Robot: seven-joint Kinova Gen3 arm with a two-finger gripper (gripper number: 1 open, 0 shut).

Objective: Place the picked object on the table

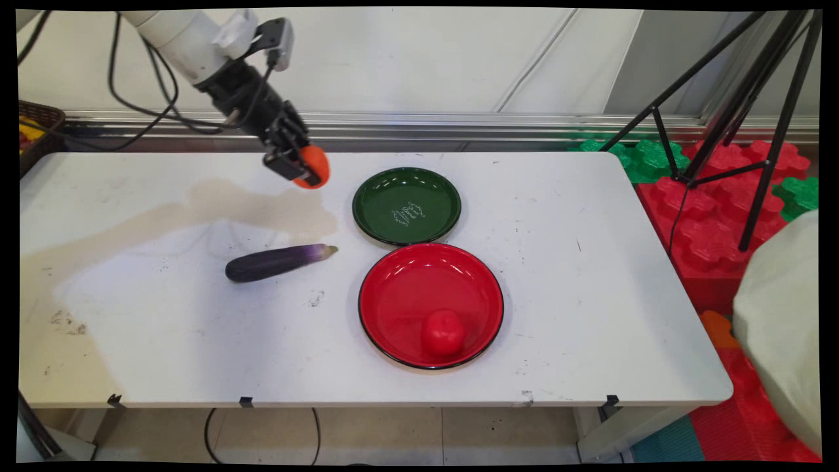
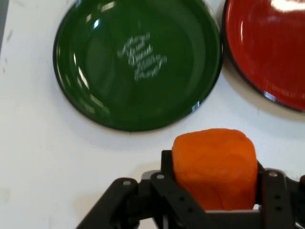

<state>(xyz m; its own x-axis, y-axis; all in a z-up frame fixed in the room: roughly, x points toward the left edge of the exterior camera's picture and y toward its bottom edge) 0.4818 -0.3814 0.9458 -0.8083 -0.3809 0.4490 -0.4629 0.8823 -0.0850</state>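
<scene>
My gripper [image 1: 303,167] hangs above the table's far side, left of the green plate [image 1: 406,206], and is shut on an orange fruit [image 1: 313,166]. In the hand view the orange fruit [image 2: 214,167] fills the space between the fingers of the gripper [image 2: 215,183], with the empty green plate [image 2: 138,62] just beyond it. The red plate [image 1: 430,305] stands in front of the green one and holds a red tomato [image 1: 443,333]. A purple eggplant [image 1: 275,261] lies on the table, below and in front of the gripper.
The red plate's rim [image 2: 267,62] shows at the upper right of the hand view. A dark basket [image 1: 36,131] sits at the table's far left. A black tripod [image 1: 741,118] stands on red and green foam tiles [image 1: 708,216] to the right of the table.
</scene>
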